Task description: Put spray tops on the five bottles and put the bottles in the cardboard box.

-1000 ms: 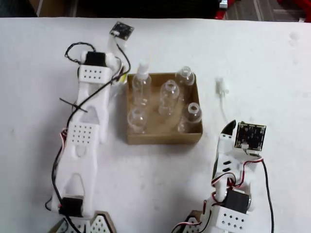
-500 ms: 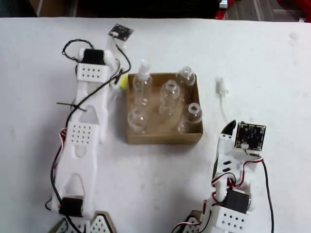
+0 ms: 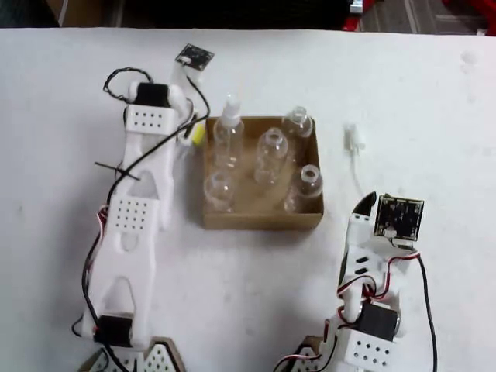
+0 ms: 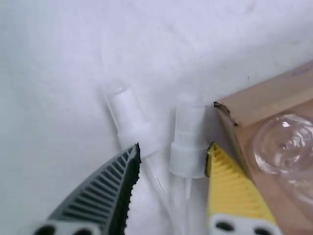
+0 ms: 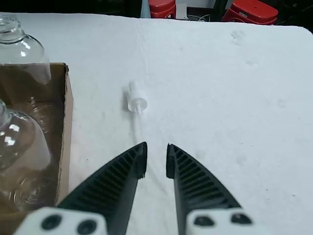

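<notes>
White table (image 3: 434,93) all round, pretty plain setup. The left gripper (image 4: 173,149) has its jaws spread wide and isn't gripping anything. One spray top (image 4: 188,147) lies between the fingers, right up against the yellow finger (image 4: 227,191). A second spray top (image 4: 131,125) sits by the tip of the grey finger (image 4: 105,196). A corner of the cardboard box (image 4: 264,100) is just beside the yellow one. The right gripper (image 5: 156,159) is open only a crack and is empty. A third spray top (image 5: 136,102) lies on the table out ahead of it, well apart. All five bottles (image 3: 270,153) stand inside the box. The capped bottle (image 3: 227,138) in the corner nearest the left gripper wears a spray top, and the other four are bare-necked.
</notes>
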`<state>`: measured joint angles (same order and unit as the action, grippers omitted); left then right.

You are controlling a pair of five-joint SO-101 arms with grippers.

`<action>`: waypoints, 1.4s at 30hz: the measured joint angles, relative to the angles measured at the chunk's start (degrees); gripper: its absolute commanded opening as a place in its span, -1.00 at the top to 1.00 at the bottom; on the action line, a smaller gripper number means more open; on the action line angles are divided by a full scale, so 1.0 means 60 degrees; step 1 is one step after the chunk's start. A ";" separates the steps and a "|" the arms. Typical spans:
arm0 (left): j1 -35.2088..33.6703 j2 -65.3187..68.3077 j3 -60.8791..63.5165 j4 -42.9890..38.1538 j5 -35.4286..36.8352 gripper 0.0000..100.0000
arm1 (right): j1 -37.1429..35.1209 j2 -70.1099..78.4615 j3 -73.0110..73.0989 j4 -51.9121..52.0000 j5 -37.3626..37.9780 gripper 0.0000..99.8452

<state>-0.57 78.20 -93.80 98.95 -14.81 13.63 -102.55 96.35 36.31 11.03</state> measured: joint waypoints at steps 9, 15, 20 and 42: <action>-0.0850 0.0015 -0.0029 0.0059 -0.0366 0.57 | 0.0000 0.0000 0.0000 0.0000 0.0000 0.89; -0.1348 -0.0015 -0.0015 0.0264 -0.0689 0.57 | 0.0000 0.0000 0.0000 0.0000 0.0000 0.89; -0.1099 -0.0615 -0.0015 0.0440 -0.0689 0.56 | 0.0000 0.0000 0.0000 0.0000 0.0000 0.89; -0.0513 -0.0308 0.0542 -0.1011 -0.0777 0.60 | 0.0000 0.0000 0.0000 0.0000 0.0000 0.89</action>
<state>-3.65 76.35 -90.55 92.88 -19.47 13.63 -102.55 96.35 36.31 11.03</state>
